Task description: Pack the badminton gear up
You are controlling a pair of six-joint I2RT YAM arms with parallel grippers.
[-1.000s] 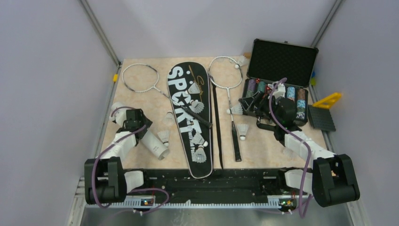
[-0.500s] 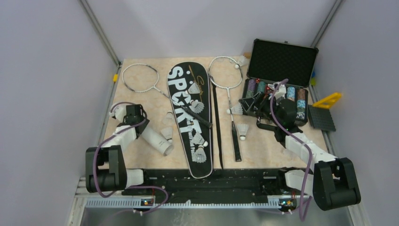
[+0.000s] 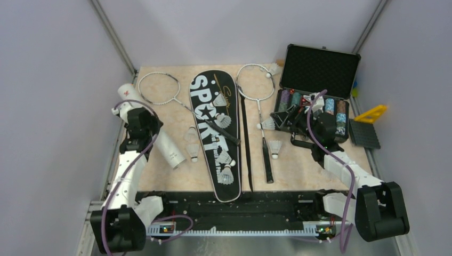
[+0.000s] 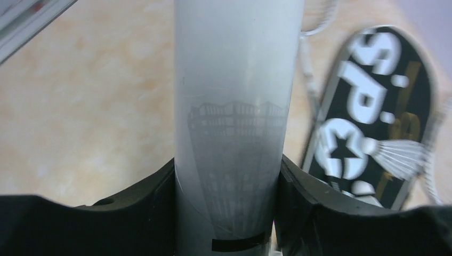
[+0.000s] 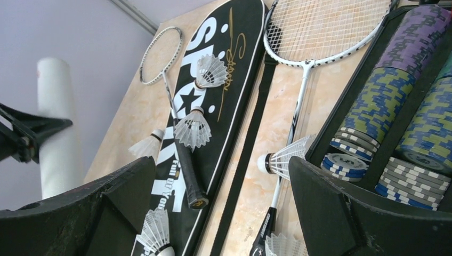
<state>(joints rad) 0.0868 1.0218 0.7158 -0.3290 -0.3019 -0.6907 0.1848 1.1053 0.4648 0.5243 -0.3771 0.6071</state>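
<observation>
My left gripper (image 4: 226, 205) is shut on the white tube (image 4: 234, 106), one black finger (image 4: 149, 205) pressed against each side. In the top view the tube (image 3: 166, 148) slants up from the table towards the left wall, held partway along by that gripper (image 3: 139, 125). The black "SPORT" bag (image 3: 209, 109) lies in the middle with several shuttlecocks (image 3: 223, 120) on it. One racket (image 3: 159, 88) lies left of it with its handle across the bag, the other racket (image 3: 256, 81) to the right. My right gripper (image 5: 221, 165) stands open near a shuttlecock (image 5: 282, 157) beside that racket.
The open black case of poker chips (image 3: 320, 69) stands at the back right, just behind the right gripper (image 3: 288, 114). A yellow piece (image 3: 371, 113) and a black ridged block (image 3: 364, 133) lie at the right edge. More shuttlecocks (image 3: 193, 152) lie loose on the table.
The left gripper has shut on the tube and risen towards the back left, tilting the tube's far end up along the wall. The right arm has hardly moved.
</observation>
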